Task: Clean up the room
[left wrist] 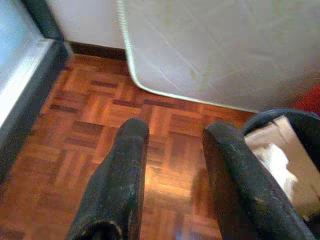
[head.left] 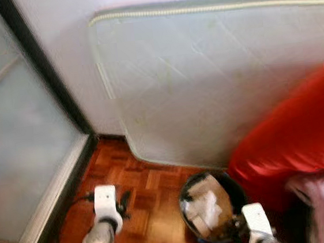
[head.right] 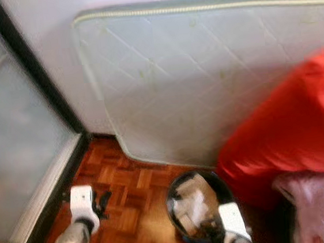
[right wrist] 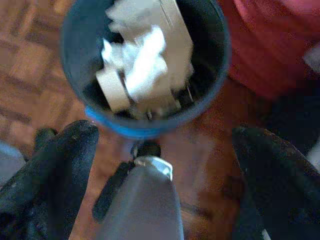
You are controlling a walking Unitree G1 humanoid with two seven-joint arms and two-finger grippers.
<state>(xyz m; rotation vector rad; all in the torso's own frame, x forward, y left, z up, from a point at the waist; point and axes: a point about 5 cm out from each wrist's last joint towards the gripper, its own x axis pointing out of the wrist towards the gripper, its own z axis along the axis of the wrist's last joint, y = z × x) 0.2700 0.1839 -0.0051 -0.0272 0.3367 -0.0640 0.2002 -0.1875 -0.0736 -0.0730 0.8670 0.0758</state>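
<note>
Parquet floor (head.left: pixel 152 198), mattress (head.left: pixel 216 81) against the wall; right pincer (right wrist: pixel 165 145) gapes empty over the bin (right wrist: pixel 80 95), left pincer (left wrist: pixel 175 165) spread too — a bump could tip it.

Bin (right wrist: pixel 75 75) dk blue, white paper (right wrist: pixel 140 65) inside; floor (left wrist: pixel 90 130) red-brown parquet; mattress (head.left: pixel 216 81) pale quilted; cloth (head.left: pixel 302 130) red.

Home bedroom, mattress (head.left: pixel 221 80) against wall, parquet floor (left wrist: pixel 100 125)

Bin (head.left: pixel 217 208) contents blurred; red bundle (head.left: pixel 302 135), mattress (head.left: pixel 221 80) cut by frame edge.
</note>
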